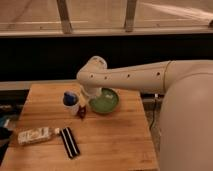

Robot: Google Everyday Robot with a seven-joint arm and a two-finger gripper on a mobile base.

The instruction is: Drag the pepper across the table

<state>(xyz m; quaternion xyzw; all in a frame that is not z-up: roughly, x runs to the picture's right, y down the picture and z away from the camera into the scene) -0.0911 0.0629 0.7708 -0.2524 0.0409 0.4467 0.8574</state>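
Claw (86, 103) hangs low just left of the green bowl (112, 103), tucked under the arm's bent wrist. Whether it is wide or narrow, I cannot tell. The pepper (81, 112) lies on the surface (115, 145) just left of the bowl, right below the claw. 1 white cup (70, 102) stands further left of the bowl, its blue top hiding any contents. The bowl's inside shows plain green.

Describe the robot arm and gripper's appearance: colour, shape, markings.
The arm is a thick, smooth, cream-white tube with a row of small dark dots along its side and a rounded joint cap. The gripper, down between the white cup and green bowl, is the same pale colour.
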